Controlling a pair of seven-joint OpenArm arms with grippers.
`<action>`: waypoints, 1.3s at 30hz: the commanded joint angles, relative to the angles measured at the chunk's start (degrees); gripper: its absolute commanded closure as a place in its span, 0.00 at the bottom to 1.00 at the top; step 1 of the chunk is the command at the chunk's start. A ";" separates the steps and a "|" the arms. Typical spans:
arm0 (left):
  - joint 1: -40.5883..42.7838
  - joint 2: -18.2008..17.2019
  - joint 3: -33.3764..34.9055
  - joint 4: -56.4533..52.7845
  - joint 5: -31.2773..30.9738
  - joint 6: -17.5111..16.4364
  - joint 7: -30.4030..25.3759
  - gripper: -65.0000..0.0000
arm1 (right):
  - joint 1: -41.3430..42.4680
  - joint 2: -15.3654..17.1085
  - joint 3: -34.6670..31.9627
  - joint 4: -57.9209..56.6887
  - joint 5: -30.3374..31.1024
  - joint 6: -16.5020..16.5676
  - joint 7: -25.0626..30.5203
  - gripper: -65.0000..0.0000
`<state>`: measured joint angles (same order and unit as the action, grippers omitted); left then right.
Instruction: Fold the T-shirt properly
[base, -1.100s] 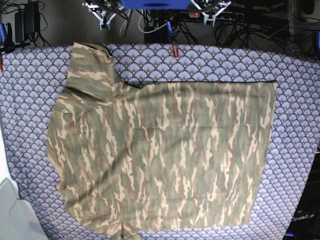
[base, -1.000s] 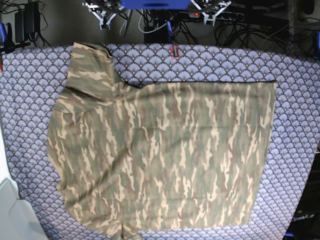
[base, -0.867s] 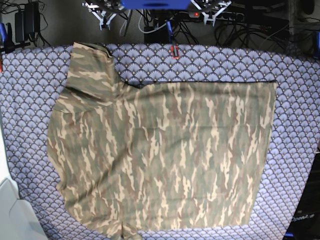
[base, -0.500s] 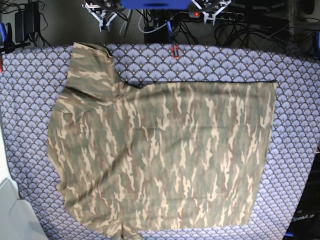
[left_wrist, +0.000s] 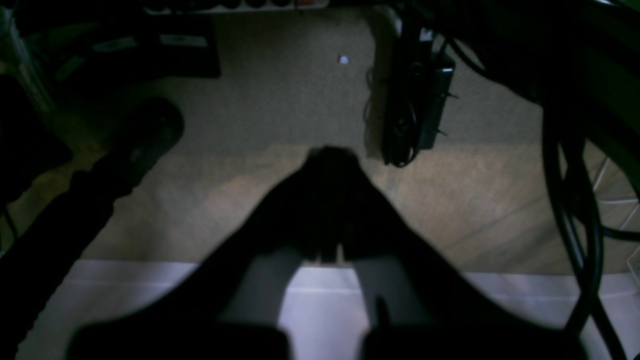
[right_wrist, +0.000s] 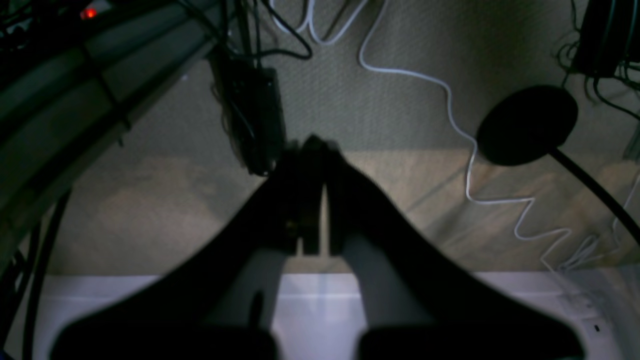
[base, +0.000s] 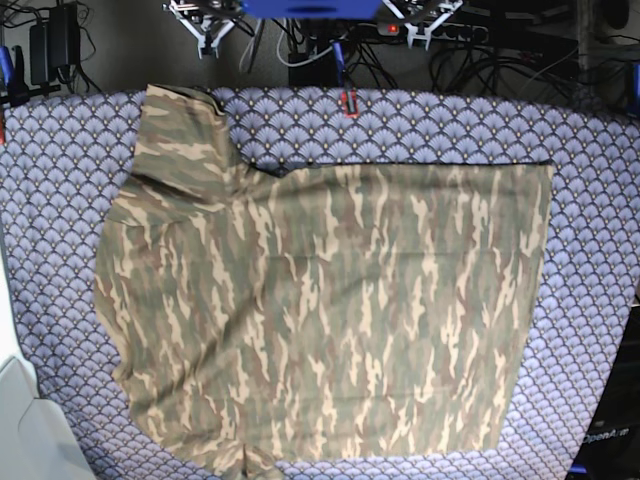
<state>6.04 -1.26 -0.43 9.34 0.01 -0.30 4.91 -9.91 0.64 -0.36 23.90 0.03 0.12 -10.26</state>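
Observation:
The camouflage T-shirt (base: 330, 310) lies spread flat on the purple scallop tablecloth (base: 60, 200). One sleeve (base: 180, 140) points to the back left and the straight hem (base: 545, 290) is at the right. A dark sleeve edge (base: 265, 168) shows at its top, and its front left sleeve runs off the frame bottom. Both arms are pulled back behind the table's far edge, well away from the cloth. My right gripper (base: 205, 28) and left gripper (base: 420, 28) show only as white parts there. In the wrist views the left gripper (left_wrist: 330, 160) and right gripper (right_wrist: 312, 150) hang over the floor, shut on nothing.
A red clip (base: 349, 102) sits at the table's far edge. Cables and power strips (base: 460, 40) crowd the floor behind. A white object (base: 25, 420) stands at the front left corner. A black adapter (left_wrist: 417, 100) and a white cable (right_wrist: 450, 125) lie on the floor.

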 joint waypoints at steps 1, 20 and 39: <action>1.03 -0.98 0.12 0.19 0.30 -0.28 -0.38 0.99 | -0.77 0.19 -0.03 0.67 0.19 -0.16 0.37 1.00; 32.07 -6.96 -2.87 53.56 -0.14 -0.01 0.06 0.99 | -30.04 2.48 0.14 57.29 0.27 -0.16 -5.08 1.00; 50.26 -6.61 -13.60 104.37 -0.23 -0.28 13.69 0.99 | -31.27 2.56 0.58 90.87 0.27 4.58 -24.24 0.99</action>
<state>55.33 -7.75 -13.82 113.16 -0.27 -0.91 19.00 -40.64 3.01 0.08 113.78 0.16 4.45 -35.35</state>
